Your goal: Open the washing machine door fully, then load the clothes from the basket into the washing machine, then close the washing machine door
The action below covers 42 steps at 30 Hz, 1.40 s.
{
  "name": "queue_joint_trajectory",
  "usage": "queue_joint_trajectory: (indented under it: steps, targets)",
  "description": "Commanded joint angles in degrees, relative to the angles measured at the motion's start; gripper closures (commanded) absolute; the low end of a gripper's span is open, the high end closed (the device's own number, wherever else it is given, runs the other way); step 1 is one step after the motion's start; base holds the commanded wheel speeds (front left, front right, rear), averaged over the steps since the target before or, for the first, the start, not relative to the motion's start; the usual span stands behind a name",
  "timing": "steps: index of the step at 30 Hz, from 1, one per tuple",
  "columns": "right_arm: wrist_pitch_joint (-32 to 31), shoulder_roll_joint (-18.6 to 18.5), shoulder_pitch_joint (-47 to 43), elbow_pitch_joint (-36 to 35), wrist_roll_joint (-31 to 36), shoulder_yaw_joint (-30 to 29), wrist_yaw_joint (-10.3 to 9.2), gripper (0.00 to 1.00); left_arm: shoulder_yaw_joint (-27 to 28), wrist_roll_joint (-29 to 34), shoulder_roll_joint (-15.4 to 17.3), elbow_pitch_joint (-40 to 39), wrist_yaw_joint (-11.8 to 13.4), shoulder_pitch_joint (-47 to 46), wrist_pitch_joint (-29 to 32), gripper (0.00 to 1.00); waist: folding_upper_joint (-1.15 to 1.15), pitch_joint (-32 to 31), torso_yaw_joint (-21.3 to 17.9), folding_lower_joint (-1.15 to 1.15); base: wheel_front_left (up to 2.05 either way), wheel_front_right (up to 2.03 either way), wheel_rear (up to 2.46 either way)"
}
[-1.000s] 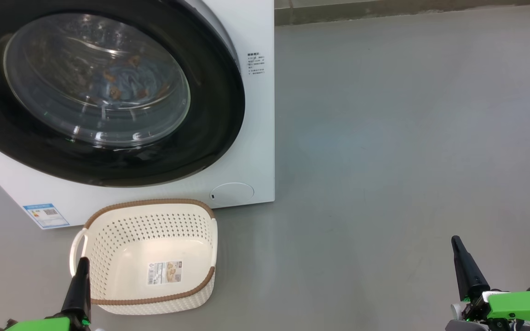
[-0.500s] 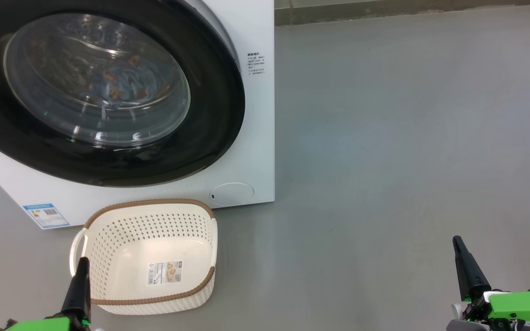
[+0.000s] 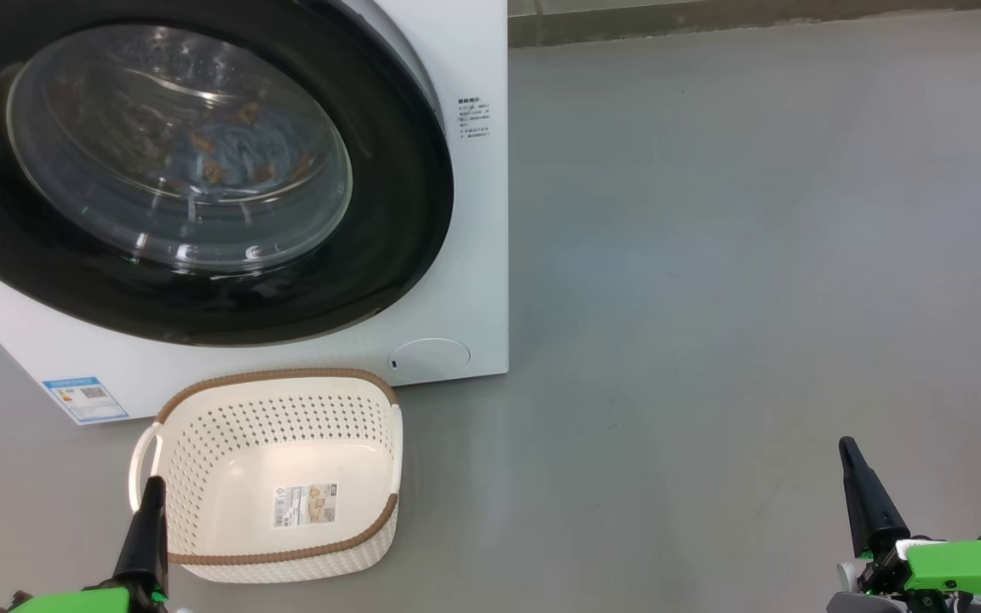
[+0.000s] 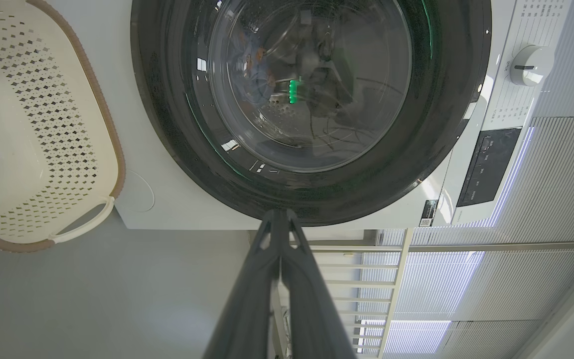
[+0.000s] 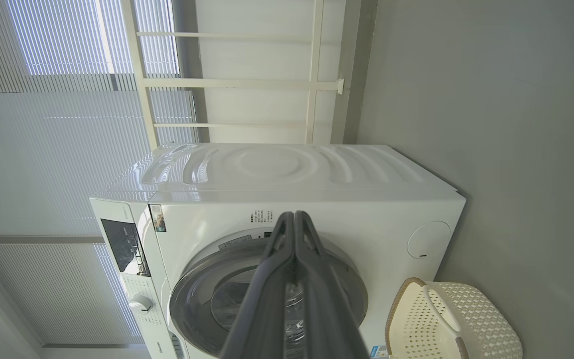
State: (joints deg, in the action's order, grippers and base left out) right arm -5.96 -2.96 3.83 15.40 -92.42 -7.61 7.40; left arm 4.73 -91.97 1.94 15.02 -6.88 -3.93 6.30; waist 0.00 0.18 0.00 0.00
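The white washing machine (image 3: 473,255) fills the upper left of the head view. Its round washing machine door (image 3: 388,221), a black ring around clear glass, lies shut against the front. Behind the glass I see the clothes (image 3: 239,153), blue fabric with orange-brown prints, inside the drum. The cream basket (image 3: 201,477) with a brown rim sits on the floor below the door, with only a barcode sticker on its bottom. My left gripper (image 3: 152,487) is shut at the basket's near left rim. My right gripper (image 3: 846,447) is shut over bare floor at the lower right, holding nothing.
Grey floor (image 3: 754,255) stretches wide to the right of the machine. A wall base (image 3: 712,17) runs along the far edge. The left wrist view shows the control knob (image 4: 531,65) and dark panel (image 4: 486,167); blinds and a white frame (image 5: 312,80) stand behind the machine.
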Motion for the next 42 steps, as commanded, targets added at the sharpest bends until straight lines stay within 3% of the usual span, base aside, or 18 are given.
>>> queue_joint_trajectory:
  steps: [1,42]
  targets:
    - [-0.3,-0.1,2.3,-1.4,0.0,1.4,0.09,1.0,1.9,-0.1,0.9,-1.0,-0.6,-2.3,0.2,1.0,0.0,0.0,0.0,0.0,0.0,0.0,0.0]
    - [-0.4,0.0,2.3,-1.4,0.2,1.2,0.09,1.0,1.9,-0.1,0.9,-1.0,-0.6,-2.3,0.2,1.0,0.0,0.0,0.0,0.0,0.0,0.0,0.0]
